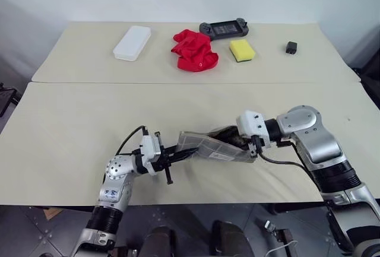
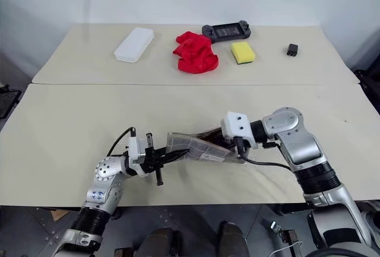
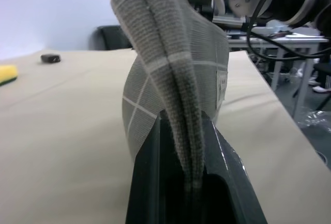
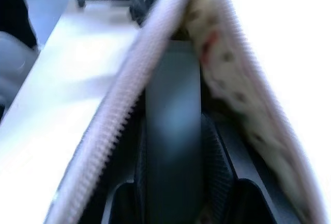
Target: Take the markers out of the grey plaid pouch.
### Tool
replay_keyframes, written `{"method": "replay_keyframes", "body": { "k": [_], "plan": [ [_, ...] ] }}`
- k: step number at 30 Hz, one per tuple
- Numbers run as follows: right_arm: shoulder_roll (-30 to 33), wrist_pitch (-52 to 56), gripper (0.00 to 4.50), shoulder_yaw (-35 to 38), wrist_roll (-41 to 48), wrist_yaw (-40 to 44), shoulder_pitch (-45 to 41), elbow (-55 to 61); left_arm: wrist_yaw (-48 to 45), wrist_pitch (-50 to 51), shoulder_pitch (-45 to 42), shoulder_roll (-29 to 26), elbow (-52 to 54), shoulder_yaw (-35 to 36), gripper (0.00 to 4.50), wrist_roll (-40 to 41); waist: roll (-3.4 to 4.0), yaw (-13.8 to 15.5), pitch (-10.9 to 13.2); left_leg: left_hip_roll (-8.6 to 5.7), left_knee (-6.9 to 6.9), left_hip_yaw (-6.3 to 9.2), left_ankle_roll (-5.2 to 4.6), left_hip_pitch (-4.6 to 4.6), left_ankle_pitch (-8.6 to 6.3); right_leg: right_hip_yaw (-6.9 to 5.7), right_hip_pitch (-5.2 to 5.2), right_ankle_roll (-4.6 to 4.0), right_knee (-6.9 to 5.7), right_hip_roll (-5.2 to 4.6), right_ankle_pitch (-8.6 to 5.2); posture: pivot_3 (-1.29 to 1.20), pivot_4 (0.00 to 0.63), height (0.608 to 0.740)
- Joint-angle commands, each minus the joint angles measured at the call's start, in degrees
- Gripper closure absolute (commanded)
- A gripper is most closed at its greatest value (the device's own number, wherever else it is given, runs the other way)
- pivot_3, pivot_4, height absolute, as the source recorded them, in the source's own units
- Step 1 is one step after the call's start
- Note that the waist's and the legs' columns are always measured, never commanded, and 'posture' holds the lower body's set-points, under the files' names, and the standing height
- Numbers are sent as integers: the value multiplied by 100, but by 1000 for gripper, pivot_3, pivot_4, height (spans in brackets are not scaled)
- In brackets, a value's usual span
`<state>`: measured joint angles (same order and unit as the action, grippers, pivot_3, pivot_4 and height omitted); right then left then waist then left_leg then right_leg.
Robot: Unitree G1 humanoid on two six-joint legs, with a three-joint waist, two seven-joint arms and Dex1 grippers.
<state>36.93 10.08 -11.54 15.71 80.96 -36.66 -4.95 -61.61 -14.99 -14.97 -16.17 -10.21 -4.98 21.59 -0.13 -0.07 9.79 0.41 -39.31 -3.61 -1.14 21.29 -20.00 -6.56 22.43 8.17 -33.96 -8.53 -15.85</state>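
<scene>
The grey plaid pouch (image 1: 209,146) hangs just above the near table, stretched between both grippers. My left gripper (image 1: 176,151) is shut on the pouch's left end; in the left wrist view the folded fabric (image 3: 173,79) is pinched between its fingers (image 3: 147,172). My right gripper (image 1: 248,144) reaches into the pouch's open right end. In the right wrist view the zipper edge (image 4: 121,118) and spotted lining frame a pale grey-green marker (image 4: 173,105), which stands between the dark pads (image 4: 214,157) with the gripper shut on it. Other markers are hidden inside.
On the far table lie a white hard case (image 1: 132,43), a crumpled red cloth (image 1: 195,50), a black game controller (image 1: 224,29), a yellow sponge (image 1: 242,50) and a small black object (image 1: 291,47). A seam separates the two tables.
</scene>
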Motion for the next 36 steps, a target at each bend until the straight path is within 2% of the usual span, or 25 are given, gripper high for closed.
{"method": "replay_keyframes", "body": {
  "k": [1,7,10,13,16,19,22,24,25,29,32,36],
  "plan": [
    [73,-139,3420,492,327,23,-13,-254,-29,10,101,-80,-17,-15,4500,-62,0,3,0,0,0,0,0,0,0,1,0,0,0,0,0,0,150,740],
    [58,-170,3420,848,946,227,132,-151,5,28,118,-106,8,-7,4500,-55,0,10,0,-1,0,1,0,0,0,0,-1,0,1,-1,0,0,150,740],
    [187,384,3420,1187,1658,326,314,362,26,80,156,-121,52,10,4500,-24,2,9,2,0,0,3,0,1,0,0,-1,0,0,-1,0,0,150,740],
    [175,195,3420,1352,1914,333,456,1012,27,164,198,-150,92,43,4500,31,6,14,3,22,0,7,0,1,0,1,0,0,1,-1,0,0,150,740],
    [158,956,3420,1574,2547,-275,450,1723,52,419,221,-175,202,61,4500,144,8,8,5,27,0,13,0,0,0,2,1,0,0,0,0,0,150,740],
    [338,1648,3420,1924,2994,-768,430,1904,38,495,228,-179,265,58,4500,168,8,13,5,29,0,24,1,-2,-1,3,1,-1,-1,-1,0,0,150,740],
    [1101,2237,3420,2515,2874,-1100,344,1064,-30,366,223,-144,293,87,4500,202,9,77,5,24,0,24,-3,0,-2,4,0,-2,0,-7,1,0,150,740],
    [1430,2396,3420,2628,2774,-1109,486,728,-43,66,180,-94,260,128,4500,152,9,137,5,22,0,22,-6,1,-4,5,0,-2,6,-9,2,0,150,740],
    [1525,2398,3420,2638,2737,-1051,574,633,-42,-88,155,-69,241,142,4500,117,9,147,5,23,0,19,-8,1,-5,5,0,-2,8,-9,2,0,150,740],
    [2204,2088,3420,2231,1501,-1231,1239,-276,-12,-866,-78,72,31,136,4500,-115,9,158,5,17,6,-23,-6,3,-6,-1,1,-3,12,-3,2,0,150,740],
    [2363,2148,3420,2093,1099,-1455,1512,-556,-23,-1316,-173,196,-196,80,4500,-221,11,154,5,9,6,-33,-7,4,-5,1,1,-2,11,-5,3,0,150,740],
    [2237,2482,3420,1996,803,-1904,1677,-471,-63,-1630,-194,275,-431,-20,4500,-307,18,111,6,4,6,-32,-5,1,-4,2,6,-2,9,-1,3,0,150,740]
  ]
}}
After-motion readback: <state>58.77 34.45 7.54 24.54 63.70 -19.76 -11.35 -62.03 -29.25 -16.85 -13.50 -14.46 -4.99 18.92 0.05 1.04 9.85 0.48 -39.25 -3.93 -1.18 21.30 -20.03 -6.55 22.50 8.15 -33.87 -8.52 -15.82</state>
